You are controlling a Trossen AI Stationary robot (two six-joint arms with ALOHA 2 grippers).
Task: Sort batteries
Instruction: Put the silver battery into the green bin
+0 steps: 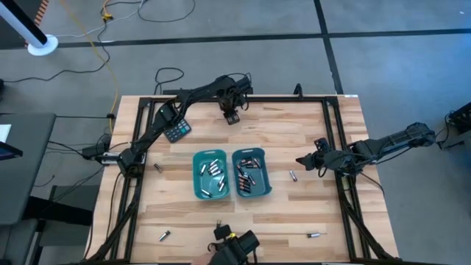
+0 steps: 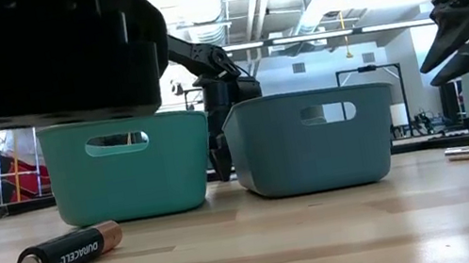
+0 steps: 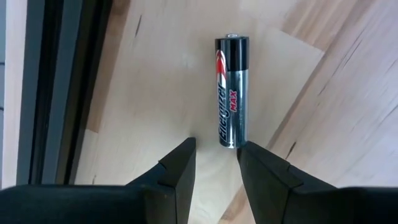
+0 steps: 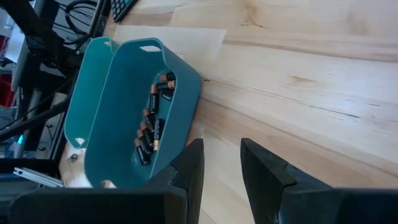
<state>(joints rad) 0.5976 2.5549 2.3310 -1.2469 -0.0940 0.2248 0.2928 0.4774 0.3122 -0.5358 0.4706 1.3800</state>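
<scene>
A silver-and-black battery (image 3: 231, 93) lies flat on the wood near the table's far edge. My left gripper (image 3: 214, 146) points down over it, open by a narrow gap with nothing between the fingers; the battery lies just off one fingertip (image 3: 245, 149). In the high view this gripper (image 1: 232, 116) is behind the two teal bins. The left bin (image 1: 211, 175) holds silvery batteries, the right bin (image 1: 252, 174) dark ones with copper ends. My right gripper (image 1: 300, 160) hovers open to the right of the bins, holding nothing. My left gripper comes from above, pointing down, with one fingertip (image 3: 245, 149) right at the battery's near end (image 3: 229, 142). Whether it touches the battery I cannot tell. The battery lies flat on the table, outside the gap between the fingers.
Loose batteries lie on the table: one (image 1: 293, 176) right of the bins, one (image 1: 157, 168) left of them, three near the front edge (image 1: 163, 235) (image 1: 315, 235). A black calculator (image 1: 176, 131) sits at the far left. A dark frame (image 3: 62, 93) borders the table's far edge.
</scene>
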